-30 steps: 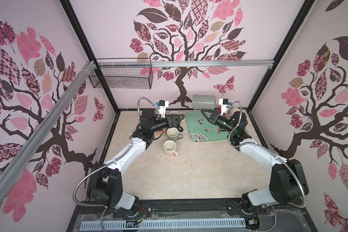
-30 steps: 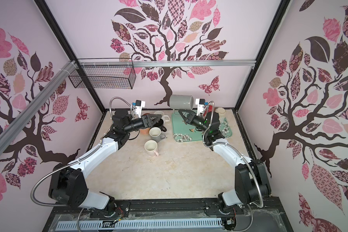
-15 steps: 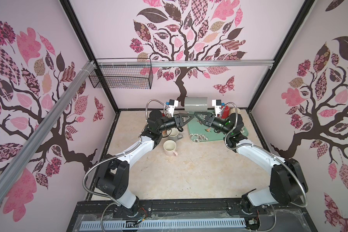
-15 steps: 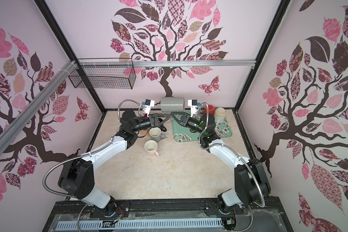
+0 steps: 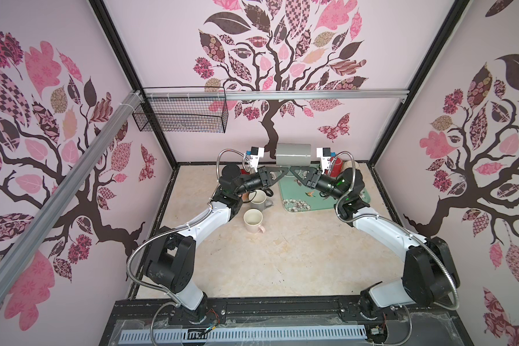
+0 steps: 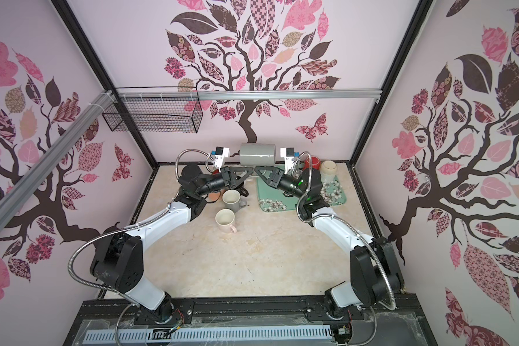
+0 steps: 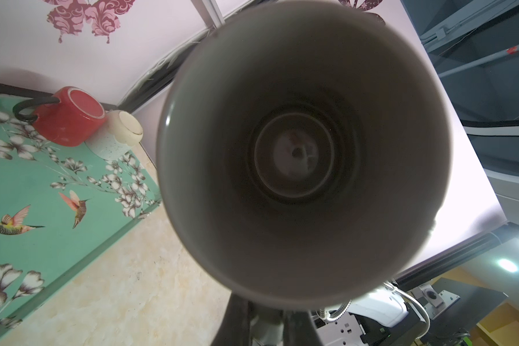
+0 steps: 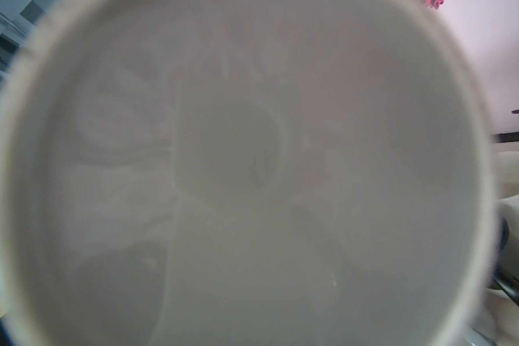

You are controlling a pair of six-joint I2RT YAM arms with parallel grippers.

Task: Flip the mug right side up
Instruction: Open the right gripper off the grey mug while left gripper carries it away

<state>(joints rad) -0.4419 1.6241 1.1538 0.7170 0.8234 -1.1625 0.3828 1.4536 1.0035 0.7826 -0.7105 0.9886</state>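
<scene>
Pink tree-print walls (image 5: 168, 54), beige surface (image 5: 267, 263). Grey mug (image 5: 292, 154) aloft at upper centre of frame, long axis sideways, mouth toward left pincer (image 5: 284, 173), base toward right pincer (image 5: 292, 173). Both clamped on its underside, tips nearly touching. Next, probably: roll mouth upward.
</scene>
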